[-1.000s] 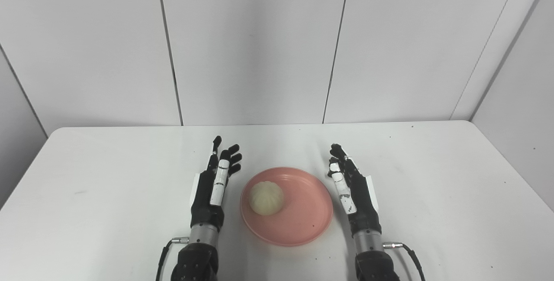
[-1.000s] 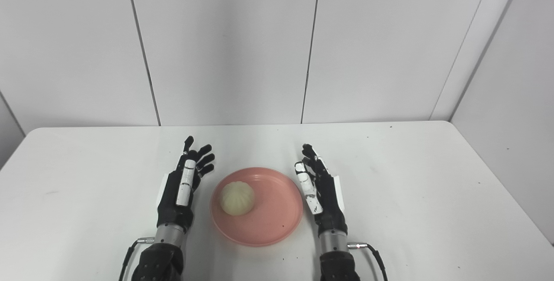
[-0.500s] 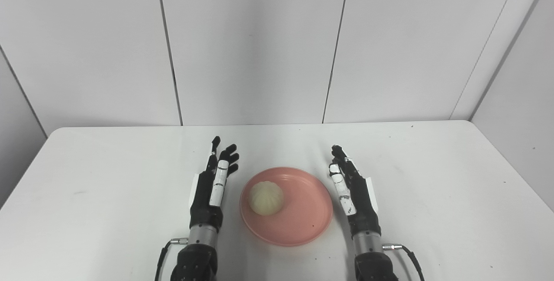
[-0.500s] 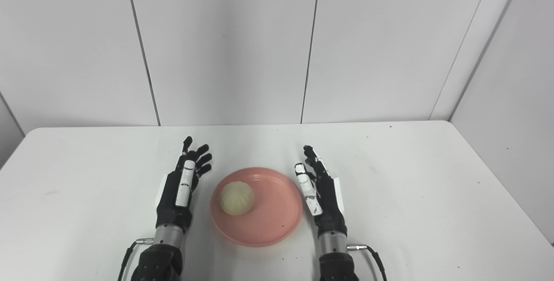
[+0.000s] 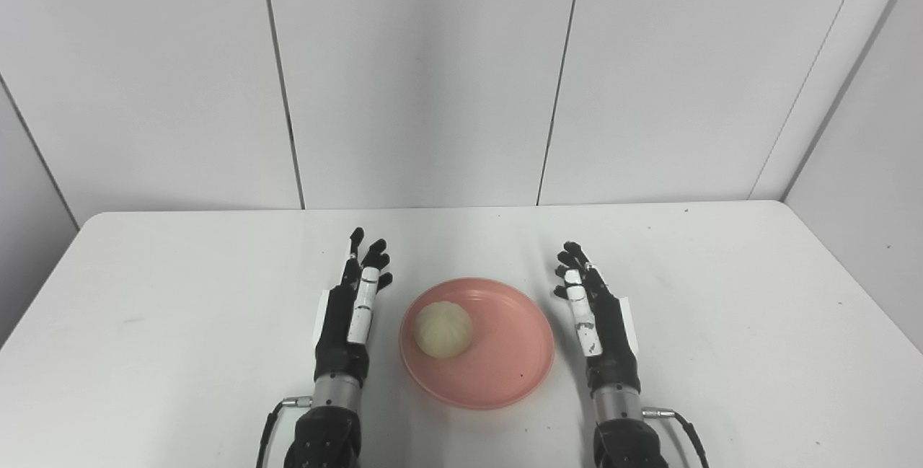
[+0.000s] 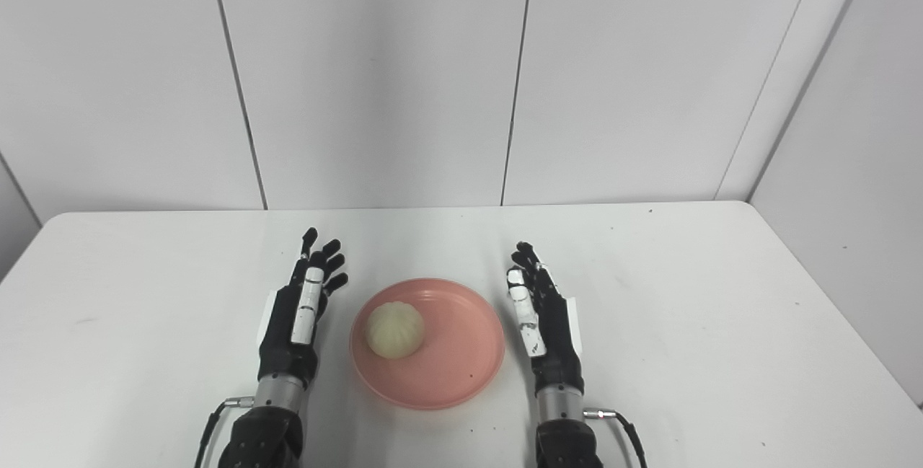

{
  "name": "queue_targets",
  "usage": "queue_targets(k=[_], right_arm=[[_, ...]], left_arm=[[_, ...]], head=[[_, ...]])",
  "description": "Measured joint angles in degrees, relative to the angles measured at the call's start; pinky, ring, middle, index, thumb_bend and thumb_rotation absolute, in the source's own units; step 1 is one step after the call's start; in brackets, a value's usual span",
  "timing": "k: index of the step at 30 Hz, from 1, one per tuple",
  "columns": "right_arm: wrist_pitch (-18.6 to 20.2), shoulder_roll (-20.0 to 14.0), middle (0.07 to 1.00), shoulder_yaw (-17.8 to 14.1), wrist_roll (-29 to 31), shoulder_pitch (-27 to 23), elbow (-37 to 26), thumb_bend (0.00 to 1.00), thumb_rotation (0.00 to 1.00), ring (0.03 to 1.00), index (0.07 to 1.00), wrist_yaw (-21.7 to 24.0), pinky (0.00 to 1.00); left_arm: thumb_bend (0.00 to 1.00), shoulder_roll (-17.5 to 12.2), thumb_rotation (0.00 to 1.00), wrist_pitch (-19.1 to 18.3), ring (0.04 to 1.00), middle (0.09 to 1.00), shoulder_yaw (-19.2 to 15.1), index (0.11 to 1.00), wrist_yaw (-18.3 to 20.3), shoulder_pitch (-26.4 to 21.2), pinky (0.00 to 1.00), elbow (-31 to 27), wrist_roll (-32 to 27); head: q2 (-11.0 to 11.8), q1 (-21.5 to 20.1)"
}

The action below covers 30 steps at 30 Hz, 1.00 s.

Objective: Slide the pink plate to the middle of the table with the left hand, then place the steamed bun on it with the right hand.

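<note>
The pink plate (image 5: 505, 374) lies on the white table near its middle front. A pale steamed bun (image 5: 443, 329) rests on the plate's left part. My left hand (image 5: 351, 309) stands open on edge just left of the plate, fingers pointing away, apart from the rim. My right hand (image 5: 596, 313) stands open just right of the plate, also holding nothing and not touching it. In the right eye view the same layout shows: plate (image 6: 461, 374), bun (image 6: 394, 330), left hand (image 6: 299, 313), right hand (image 6: 542, 320).
The white table (image 5: 180, 295) runs to a straight far edge against pale wall panels (image 5: 418, 71). Thin cables (image 5: 670, 421) trail from both wrists near the front edge. Small dark specks dot the tabletop.
Both hands have drawn slightly outward from the plate and back toward me; the right hand moved a bit to the right. Plate and bun have not moved.
</note>
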<state>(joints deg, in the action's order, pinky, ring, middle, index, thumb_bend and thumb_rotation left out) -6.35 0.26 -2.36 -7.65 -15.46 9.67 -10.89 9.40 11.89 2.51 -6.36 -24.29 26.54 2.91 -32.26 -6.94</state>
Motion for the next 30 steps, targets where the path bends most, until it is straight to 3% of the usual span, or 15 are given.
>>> queue_targets(k=[7, 19, 30], right_arm=[[0.00, -0.01, 0.847, 0.10, -0.02, 0.00, 0.02, 0.63, 1.00, 0.824, 0.862, 0.00, 0.77], [0.00, -0.05, 0.856, 0.23, 0.26, 0.00, 0.02, 0.64, 1.00, 0.832, 0.875, 0.13, 0.79], [-0.02, -0.13, 0.873, 0.26, 0.99, 0.00, 0.03, 0.68, 1.00, 0.839, 0.899, 0.86, 0.80]], left_arm=[[0.63, -0.02, 0.92, -0.69, 0.908, 0.911, 0.03, 0.981, -0.11, 0.00, 0.85, -0.06, 0.24], [0.55, -0.67, 0.97, -1.80, 0.996, 0.999, 1.22, 0.943, -0.21, 0.10, 0.99, -0.43, 2.04], [0.56, -0.81, 0.98, -2.26, 1.000, 1.000, 2.13, 0.948, -0.79, 0.43, 1.00, -0.91, 5.21]], head=[[0.09, 0.00], [0.18, 0.09], [-0.18, -0.09]])
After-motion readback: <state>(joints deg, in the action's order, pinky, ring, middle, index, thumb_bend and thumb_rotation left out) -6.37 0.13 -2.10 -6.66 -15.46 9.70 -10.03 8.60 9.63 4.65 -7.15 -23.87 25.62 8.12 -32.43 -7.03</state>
